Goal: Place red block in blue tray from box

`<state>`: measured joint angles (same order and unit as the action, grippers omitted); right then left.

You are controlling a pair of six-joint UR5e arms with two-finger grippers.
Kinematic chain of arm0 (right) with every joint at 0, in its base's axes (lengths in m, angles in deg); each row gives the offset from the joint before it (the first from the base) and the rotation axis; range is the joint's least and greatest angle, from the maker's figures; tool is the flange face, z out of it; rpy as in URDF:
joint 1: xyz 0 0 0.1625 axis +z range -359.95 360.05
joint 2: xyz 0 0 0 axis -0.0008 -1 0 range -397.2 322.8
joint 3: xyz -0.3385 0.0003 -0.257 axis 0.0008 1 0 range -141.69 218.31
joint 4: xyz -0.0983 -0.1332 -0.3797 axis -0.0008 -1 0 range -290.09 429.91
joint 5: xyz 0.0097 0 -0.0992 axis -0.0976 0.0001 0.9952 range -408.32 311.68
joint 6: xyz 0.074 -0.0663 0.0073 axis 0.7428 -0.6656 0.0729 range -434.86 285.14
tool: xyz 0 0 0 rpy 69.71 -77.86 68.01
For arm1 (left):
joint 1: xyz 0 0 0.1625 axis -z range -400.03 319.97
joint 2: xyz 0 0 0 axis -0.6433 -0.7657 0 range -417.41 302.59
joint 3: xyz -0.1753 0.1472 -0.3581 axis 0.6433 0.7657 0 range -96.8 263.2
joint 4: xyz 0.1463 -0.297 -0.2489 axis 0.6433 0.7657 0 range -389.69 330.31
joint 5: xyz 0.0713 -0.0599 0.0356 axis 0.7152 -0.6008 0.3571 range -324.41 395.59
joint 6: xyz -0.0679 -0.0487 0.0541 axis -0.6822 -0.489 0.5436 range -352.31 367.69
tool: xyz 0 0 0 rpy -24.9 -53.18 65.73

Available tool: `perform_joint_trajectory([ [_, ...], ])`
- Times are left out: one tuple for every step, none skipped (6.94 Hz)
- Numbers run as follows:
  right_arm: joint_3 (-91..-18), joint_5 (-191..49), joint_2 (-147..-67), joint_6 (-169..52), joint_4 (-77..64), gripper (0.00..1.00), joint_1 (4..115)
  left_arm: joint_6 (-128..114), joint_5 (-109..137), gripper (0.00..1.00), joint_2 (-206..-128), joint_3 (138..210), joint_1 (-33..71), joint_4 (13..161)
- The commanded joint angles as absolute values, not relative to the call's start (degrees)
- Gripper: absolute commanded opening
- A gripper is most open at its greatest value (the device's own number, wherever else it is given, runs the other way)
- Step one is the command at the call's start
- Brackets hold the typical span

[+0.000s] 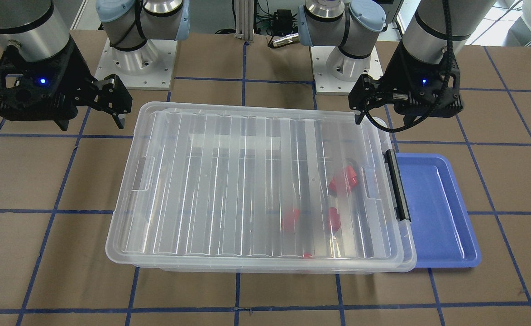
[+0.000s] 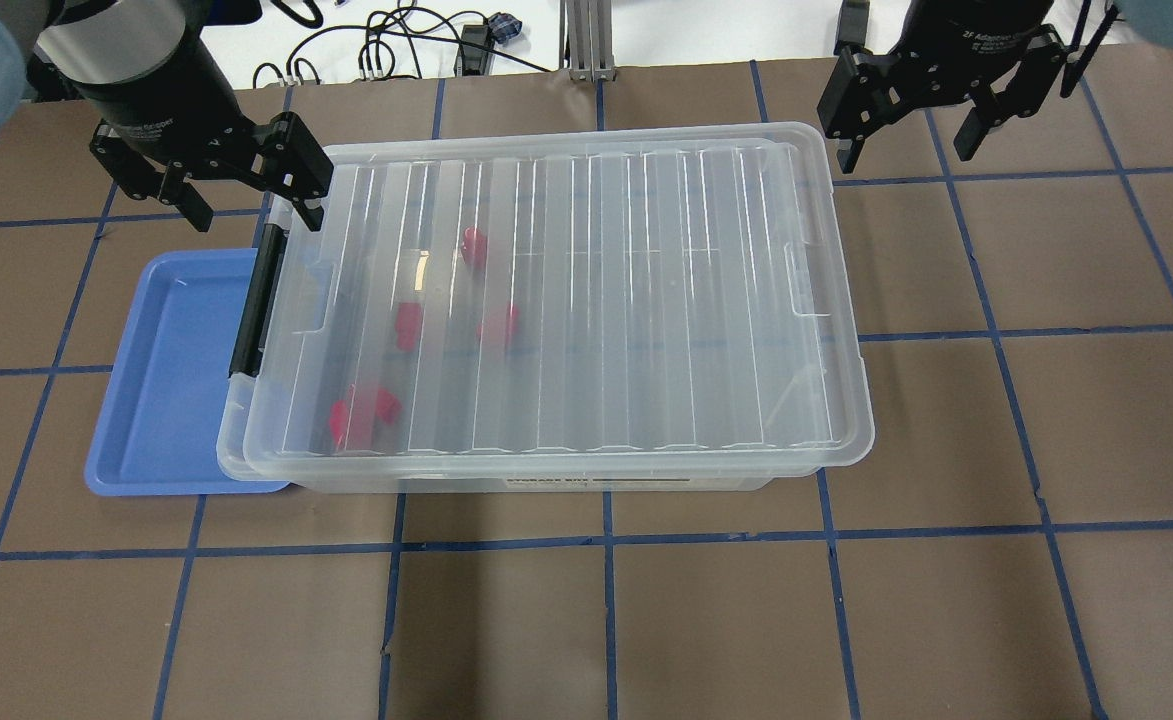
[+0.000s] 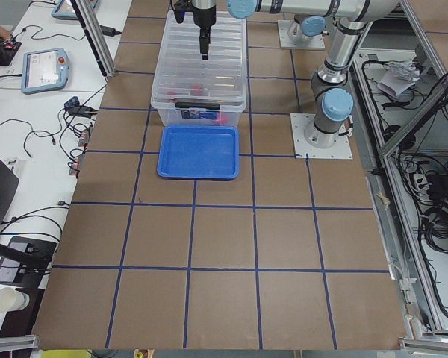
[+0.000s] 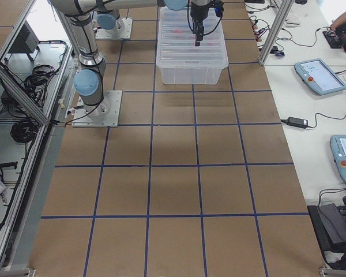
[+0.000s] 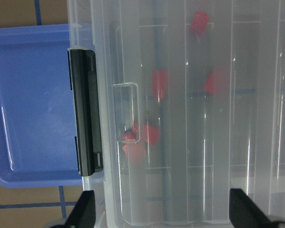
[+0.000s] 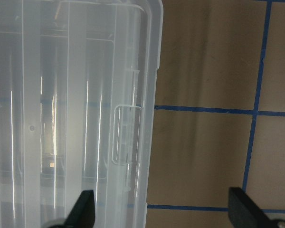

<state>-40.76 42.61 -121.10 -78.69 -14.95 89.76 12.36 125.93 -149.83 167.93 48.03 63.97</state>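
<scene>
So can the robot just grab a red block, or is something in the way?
Something is in the way: the clear lid sits on the box, covering the red blocks. The open left gripper is outside, above it.

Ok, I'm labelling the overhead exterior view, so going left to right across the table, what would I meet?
Blue tray → black latch handle → red blocks under the ribbed lid → right rim of the box.

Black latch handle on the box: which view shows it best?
Left wrist-mounted: the latch handle is close, whole and unobstructed. Overhead and front-facing show it as a thin strip; exterior left, tiny; the right-side views, not at all.
</scene>
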Motion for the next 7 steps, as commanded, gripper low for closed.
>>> perform_joint_trajectory([
  [-41.7, 43.8, -121.9, -78.6, -14.4, 1.00, 89.4, 12.9, 126.1, 1.00, -149.4, 167.5, 48.0, 64.1],
  [-44.2, 43.9, -121.1, -79.0, -14.7, 1.00, 89.2, 13.0, 126.3, 1.00, -149.1, 167.7, 48.1, 64.4],
  [-49.1, 43.4, -121.0, -78.7, -17.5, 1.00, 88.5, 13.1, 126.4, 1.00, -149.3, 167.5, 48.1, 64.8],
  [-54.7, 43.3, -120.7, -78.9, -26.0, 1.00, 88.4, 13.1, 126.3, 1.00, -149.9, 167.4, 48.1, 65.1],
  [-59.4, 43.0, -120.7, -78.8, -35.7, 1.00, 88.3, 12.9, 126.3, 1.00, -149.3, 167.5, 48.3, 65.3],
  [-62.3, 42.2, -120.4, -78.4, -40.7, 1.00, 88.4, 12.5, 126.3, 1.00, -149.6, 167.5, 48.4, 65.5],
  [-63.5, 42.1, -118.8, -78.5, -44.0, 1.00, 88.4, 12.5, 126.3, 1.00, -150.0, 167.5, 48.4, 65.5],
])
